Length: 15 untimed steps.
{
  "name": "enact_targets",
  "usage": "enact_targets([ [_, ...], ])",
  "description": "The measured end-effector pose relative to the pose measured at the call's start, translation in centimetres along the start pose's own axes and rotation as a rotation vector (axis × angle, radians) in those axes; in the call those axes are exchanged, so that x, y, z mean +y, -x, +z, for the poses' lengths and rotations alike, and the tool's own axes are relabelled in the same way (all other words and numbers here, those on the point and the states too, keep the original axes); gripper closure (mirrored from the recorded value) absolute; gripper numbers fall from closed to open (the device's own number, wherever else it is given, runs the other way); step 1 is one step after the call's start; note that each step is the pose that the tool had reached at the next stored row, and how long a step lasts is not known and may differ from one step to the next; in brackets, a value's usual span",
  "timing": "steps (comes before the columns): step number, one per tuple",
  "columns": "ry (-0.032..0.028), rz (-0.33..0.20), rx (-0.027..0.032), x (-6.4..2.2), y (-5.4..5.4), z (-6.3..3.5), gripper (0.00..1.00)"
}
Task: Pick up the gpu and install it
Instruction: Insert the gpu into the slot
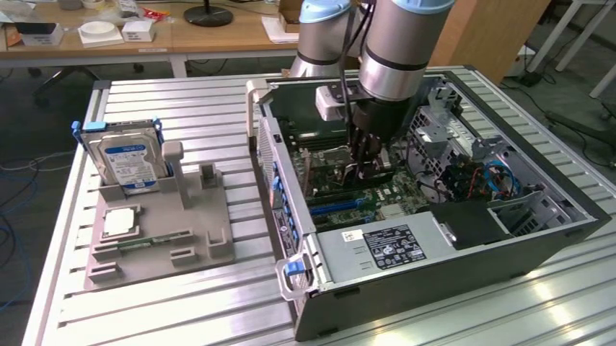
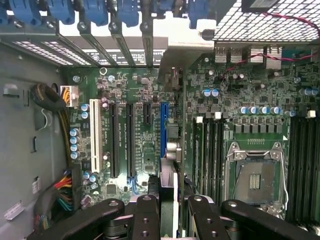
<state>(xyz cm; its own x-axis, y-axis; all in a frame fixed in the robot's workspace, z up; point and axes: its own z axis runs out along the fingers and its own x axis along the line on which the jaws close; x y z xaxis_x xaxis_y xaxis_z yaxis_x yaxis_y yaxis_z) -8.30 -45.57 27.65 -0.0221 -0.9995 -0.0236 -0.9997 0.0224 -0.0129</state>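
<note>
Now the gripper (image 1: 365, 170) (image 2: 172, 216) is down inside the open computer case (image 1: 539, 241) on the table (image 1: 192, 310), its jaws narrowed on the gpu (image 2: 170, 176), which is held edge-on just above the motherboard's blue slot (image 2: 164, 131), in line with it; whether they touch is unclear

arm (image 1: 397, 50): 1 arm reaching down near-vertical | wrist: pointing straight down | gripper (image 1: 371, 164): hanging low, fingers (image 2: 145, 220) narrowly parted | jaws: pinching the gpu (image 2: 169, 192) edge-on, 1 finger pressing each face
</note>
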Motion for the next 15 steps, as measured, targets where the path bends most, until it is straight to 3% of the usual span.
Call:
enact_targets([
  [8,0.0,0.0,0.0,0.67,-0.03,0.6,0.73],
  [15,0.0,0.0,-0.0001,0.73,-0.33,1.07,0.73],
])
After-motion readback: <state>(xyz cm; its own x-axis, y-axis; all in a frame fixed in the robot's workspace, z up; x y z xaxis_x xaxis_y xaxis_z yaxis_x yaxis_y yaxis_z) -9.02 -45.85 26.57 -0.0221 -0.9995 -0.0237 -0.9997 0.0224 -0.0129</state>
